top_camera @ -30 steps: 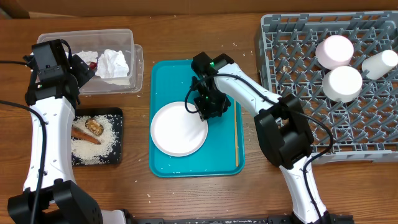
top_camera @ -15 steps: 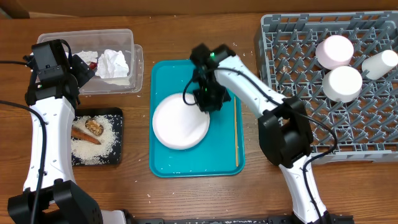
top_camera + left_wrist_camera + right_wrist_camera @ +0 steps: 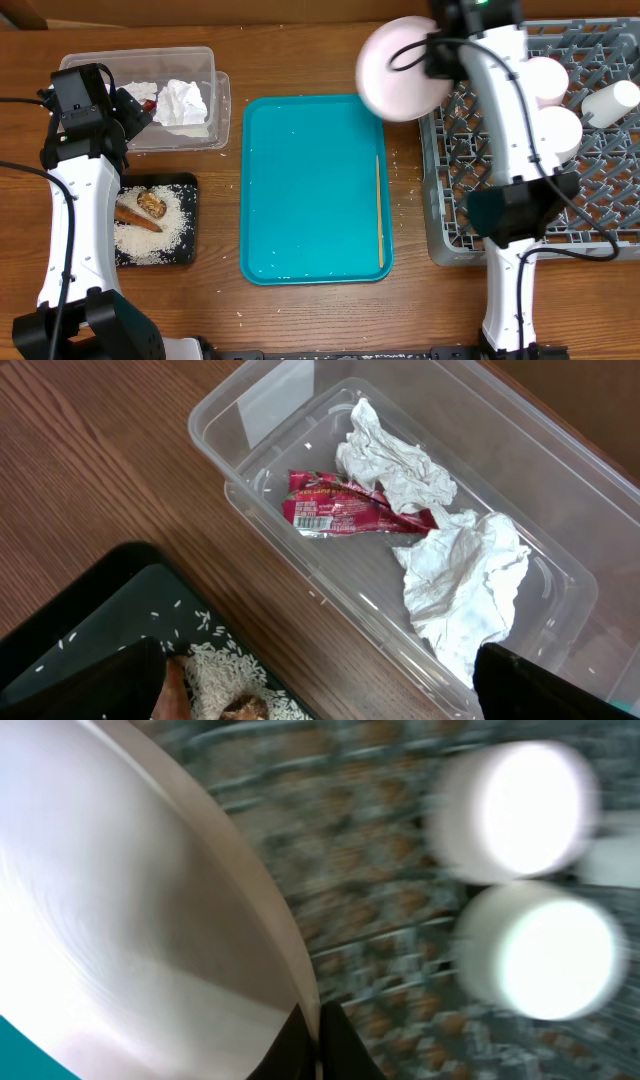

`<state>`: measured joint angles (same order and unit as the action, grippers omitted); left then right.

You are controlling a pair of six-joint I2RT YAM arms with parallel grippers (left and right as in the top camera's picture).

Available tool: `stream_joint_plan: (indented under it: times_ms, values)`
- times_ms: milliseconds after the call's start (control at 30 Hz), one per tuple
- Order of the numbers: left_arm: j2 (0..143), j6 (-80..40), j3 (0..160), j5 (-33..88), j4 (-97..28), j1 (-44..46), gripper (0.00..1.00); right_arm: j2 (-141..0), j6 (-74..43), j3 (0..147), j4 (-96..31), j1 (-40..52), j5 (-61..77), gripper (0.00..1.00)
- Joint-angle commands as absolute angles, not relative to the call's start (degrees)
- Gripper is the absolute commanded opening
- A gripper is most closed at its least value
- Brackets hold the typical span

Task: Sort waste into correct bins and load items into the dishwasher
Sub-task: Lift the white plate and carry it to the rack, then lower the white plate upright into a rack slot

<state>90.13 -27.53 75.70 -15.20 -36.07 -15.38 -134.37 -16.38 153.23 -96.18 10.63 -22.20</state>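
My right gripper [image 3: 432, 62] is shut on the rim of a white plate [image 3: 402, 68] and holds it in the air at the left edge of the grey dishwasher rack [image 3: 500, 225]. The right wrist view is blurred; it shows the plate [image 3: 130, 910] pinched between my fingers [image 3: 318, 1035] over the rack. Two white cups [image 3: 550, 110] and a white bottle [image 3: 612, 102] sit in the rack. My left gripper [image 3: 320, 685] is open and empty above the clear bin [image 3: 140, 60], which holds crumpled tissues [image 3: 450, 570] and a red wrapper [image 3: 350, 515].
A teal tray [image 3: 315, 190] at the centre holds a thin chopstick [image 3: 379, 205] along its right side. A black tray [image 3: 180, 250] with rice and food scraps [image 3: 140, 208] lies at the left front, also seen in the left wrist view [image 3: 100, 600].
My right gripper has lifted the white plate off the teal tray and swung it up and right to the rack's left edge. The left arm has not moved.
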Motion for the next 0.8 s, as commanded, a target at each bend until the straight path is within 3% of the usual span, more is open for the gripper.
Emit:
stream_joint_plan:
  times_ms: [0, 267, 767]
  values:
    - [90.6, -28.5, 76.1, -15.2, -36.1, -15.4, 1.0, -132.7, -22.2, 154.1, -95.0, 7.2, -35.0, 0.04]
    - [90.6, -28.5, 76.1, -15.1, -36.1, -15.4, 1.0, -132.7, -22.5, 154.0, -89.4, 1.5, -37.7, 0.04]
    - [90.6, -28.5, 76.1, -15.2, -36.1, -15.4, 1.0, -132.8, -20.3, 151.6, -83.8, 1.2, -39.4, 0.04]
